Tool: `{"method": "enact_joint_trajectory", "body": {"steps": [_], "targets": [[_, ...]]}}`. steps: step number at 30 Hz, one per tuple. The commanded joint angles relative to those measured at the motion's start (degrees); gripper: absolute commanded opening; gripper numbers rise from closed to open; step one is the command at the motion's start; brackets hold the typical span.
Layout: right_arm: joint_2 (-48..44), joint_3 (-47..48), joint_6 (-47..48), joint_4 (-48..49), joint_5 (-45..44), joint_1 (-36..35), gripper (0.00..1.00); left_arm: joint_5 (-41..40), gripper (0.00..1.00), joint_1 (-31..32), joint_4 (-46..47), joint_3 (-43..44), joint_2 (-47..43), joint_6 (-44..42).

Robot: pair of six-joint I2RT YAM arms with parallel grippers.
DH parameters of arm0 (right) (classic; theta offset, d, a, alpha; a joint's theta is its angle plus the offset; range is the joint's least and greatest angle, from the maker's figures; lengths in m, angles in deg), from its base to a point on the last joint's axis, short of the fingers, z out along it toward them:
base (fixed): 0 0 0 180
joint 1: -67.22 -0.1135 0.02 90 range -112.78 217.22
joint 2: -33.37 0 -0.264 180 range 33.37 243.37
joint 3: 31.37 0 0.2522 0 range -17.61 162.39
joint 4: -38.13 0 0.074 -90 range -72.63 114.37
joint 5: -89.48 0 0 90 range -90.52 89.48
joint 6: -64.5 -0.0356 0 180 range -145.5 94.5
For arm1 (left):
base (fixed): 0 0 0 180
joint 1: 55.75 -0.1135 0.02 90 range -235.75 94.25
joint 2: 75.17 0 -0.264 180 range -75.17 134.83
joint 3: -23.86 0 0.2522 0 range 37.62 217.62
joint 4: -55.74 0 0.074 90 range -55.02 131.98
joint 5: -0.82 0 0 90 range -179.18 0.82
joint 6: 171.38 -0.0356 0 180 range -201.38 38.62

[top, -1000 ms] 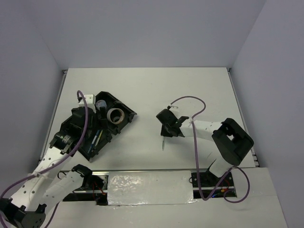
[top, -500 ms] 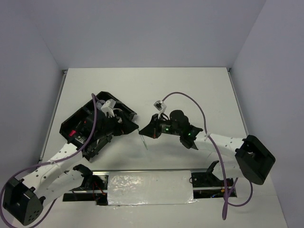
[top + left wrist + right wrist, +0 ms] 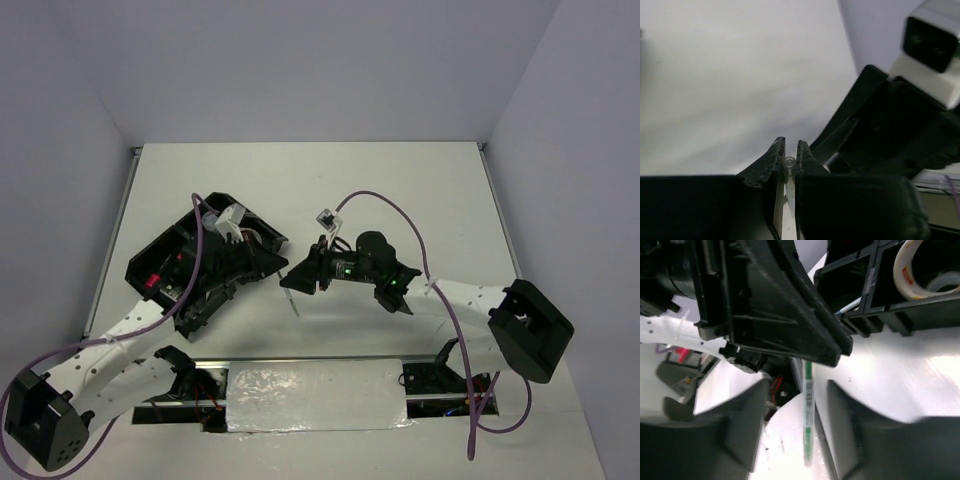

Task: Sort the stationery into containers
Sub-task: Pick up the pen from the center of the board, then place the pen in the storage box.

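A slim clear pen with a green core (image 3: 296, 303) hangs between my two grippers, just right of the black organiser tray (image 3: 200, 312). My left gripper (image 3: 283, 262) reaches out over the tray's right corner. In the left wrist view the left gripper (image 3: 789, 150) is shut on the pen's clear end (image 3: 789, 162). My right gripper (image 3: 297, 280) faces it. In the right wrist view the right gripper (image 3: 799, 385) stands open, its fingers either side of the pen (image 3: 808, 415) without touching. A beige tape roll (image 3: 917, 267) lies in a tray compartment.
The left arm covers part of the tray in the top view. The right gripper's black body and white camera (image 3: 900, 100) fill the right of the left wrist view. A silver strip (image 3: 315, 395) runs along the near edge between the arm bases.
The right arm swung left and carried the pen to the tray's corner. The left gripper came out to meet it and shut on the pen's end. The right jaws opened.
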Motion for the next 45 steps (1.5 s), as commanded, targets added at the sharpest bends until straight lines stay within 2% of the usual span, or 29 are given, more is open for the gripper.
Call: {"method": "enact_joint_trajectory", "body": {"steps": [1, 2, 3, 4, 5, 7, 10, 16, 18, 22, 24, 29, 30, 33, 34, 37, 40, 45], "targets": [[-1.4, 2.9, 0.9, 1.1, -2.0, -0.5, 0.61, -6.6, 0.0, 0.0, -9.7, 7.0, 0.9, -7.3], [-2.6, 3.0, 1.6, -1.0, -3.6, -0.4, 0.82, -10.3, 0.0, -0.1, -14.0, 9.3, 1.2, -9.8], [-3.4, 3.1, 3.0, -6.4, -5.5, -0.1, 0.89, -19.6, 0.0, -0.1, -23.6, 11.7, 1.5, -14.5], [-5.0, 3.2, 3.8, -9.4, -9.8, -0.1, 0.89, -25.9, 0.0, -0.1, -28.4, 17.0, 2.9, -16.6], [-6.1, 2.9, 5.1, -15.0, -12.2, 0.4, 0.89, -37.6, 0.0, -0.1, -36.6, 21.3, 3.7, -20.1], [-8.3, 2.5, 6.0, -19.3, -18.3, 0.8, 0.9, -48.7, 0.0, -0.1, -43.1, 24.9, 7.0, -22.6], [-12.9, 0.9, 7.6, -24.3, -22.0, 1.5, 0.92, -63.3, 0.0, -0.3, -52.3, 29.9, 11.6, -24.0], [-21.0, -0.7, 9.6, -30.2, -24.4, 1.7, 0.94, -74.5, 0.0, -1.1, -57.7, 31.2, 19.8, -24.7], [-24.3, -1.6, 10.4, -32.2, -25.5, 1.8, 0.94, -75.5, 0.0, -1.3, -57.9, 29.8, 21.6, -23.2], [-29.9, -2.6, 11.4, -35.1, -26.9, 1.9, 0.97, -73.2, 0.01, -1.7, -52.8, 26.4, 21.2, -26.0], [-32.8, -2.7, 12.0, -36.2, -27.3, 1.9, 0.99, -71.7, 0.11, -1.9, -50.5, 25.2, 20.7, -28.1], [-37.0, -2.4, 12.3, -39.0, -27.7, 1.9, 1.0, -68.7, 0.19, -2.6, -47.1, 23.7, 20.1, -29.7], [-37.5, -2.4, 12.2, -39.3, -27.7, 1.9, 1.0, -67.8, 0.23, -2.7, -47.0, 23.6, 19.8, -29.7], [-39.0, -1.8, 12.5, -41.2, -27.9, 1.9, 1.0, -66.4, 0.52, -2.8, -46.6, 23.1, 19.0, -29.9], [-39.3, -1.5, 12.6, -42.0, -28.6, 1.9, 1.0, -66.1, 0.69, -2.9, -46.4, 23.1, 18.7, -29.5], [-40.9, 0.3, 13.3, -45.0, -29.0, 1.9, 1.0, -64.5, 0.89, -3.0, -45.8, 22.7, 17.0, -29.6], [-42.9, 2.8, 14.0, -49.2, -31.7, 1.9, 1.0, -63.4, 0.98, -3.0, -47.4, 23.8, 15.2, -27.8], [-46.4, 9.3, 16.2, -61.6, -39.7, 1.9, 1.0, -58.7, 0.99, -3.1, -47.8, 25.1, 7.5, -26.6]]}}
